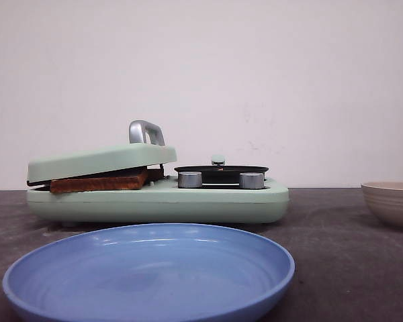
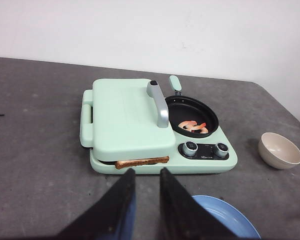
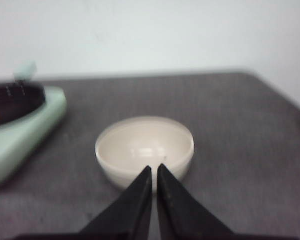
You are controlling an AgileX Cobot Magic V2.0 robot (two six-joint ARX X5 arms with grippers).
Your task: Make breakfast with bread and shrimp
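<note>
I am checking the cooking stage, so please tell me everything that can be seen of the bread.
The bread lies flat inside the mint-green breakfast maker, on its left half, under the lid, which rests on it slightly tilted rather than fully closed. Only one edge shows: a thin orange-brown crust strip, looking toasted and dry. In the front view the same edge appears darker brown. How many slices are there cannot be told. No tool touches it.

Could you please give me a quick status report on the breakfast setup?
Both grippers empty: left open, right shut. Bread under press lid, shrimp in pan. Nothing blocking.
</note>
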